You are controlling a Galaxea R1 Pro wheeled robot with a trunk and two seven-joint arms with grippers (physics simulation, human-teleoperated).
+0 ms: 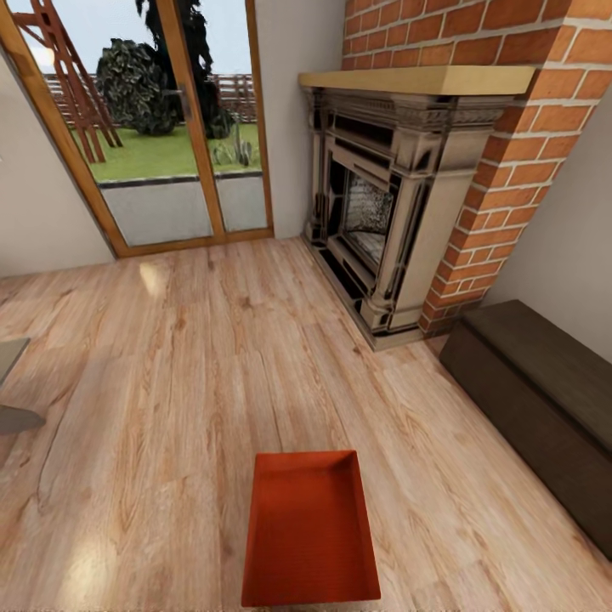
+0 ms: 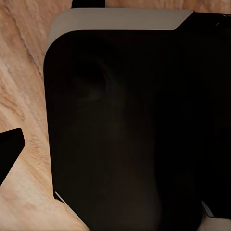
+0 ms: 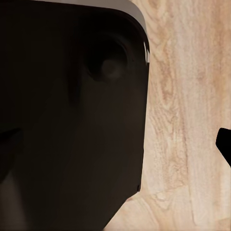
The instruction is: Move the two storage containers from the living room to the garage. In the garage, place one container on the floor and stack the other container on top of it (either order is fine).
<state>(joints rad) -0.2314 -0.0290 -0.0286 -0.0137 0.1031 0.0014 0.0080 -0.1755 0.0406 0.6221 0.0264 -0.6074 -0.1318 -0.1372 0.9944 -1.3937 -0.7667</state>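
**Inspector A:** Nearest the head camera: 1 orange-red storage container [image 1: 310, 531], open top, no lid, resting on the light wood plank flooring [image 1: 170, 382] at the bottom centre of the view, its long axis running away from the robot.

**Inspector B:** Arm pose?

**Inspector A:** Each wrist view looks down at planks past a large dark rounded body with a pale edge [image 2: 120, 19], close to the lens; which part of the robot it is, I cannot tell. A black tip [image 2: 8, 149] shows at the edge of the left wrist view, another [image 3: 225, 144] in the right. Whether either claw is spread or closed cannot be told.

**Inspector B:** Surface and room?

**Inspector A:** Living room. Red brick fireplace [image 1: 476, 170] ahead on the right, ornate dark surround, pale wooden mantel [image 1: 416, 81]. Low dark-brown cabinet [image 1: 544, 399] along the right wall, well apart from the container. Wood-framed glass doors [image 1: 170, 127] ahead on the left, lawn and shrubs beyond.
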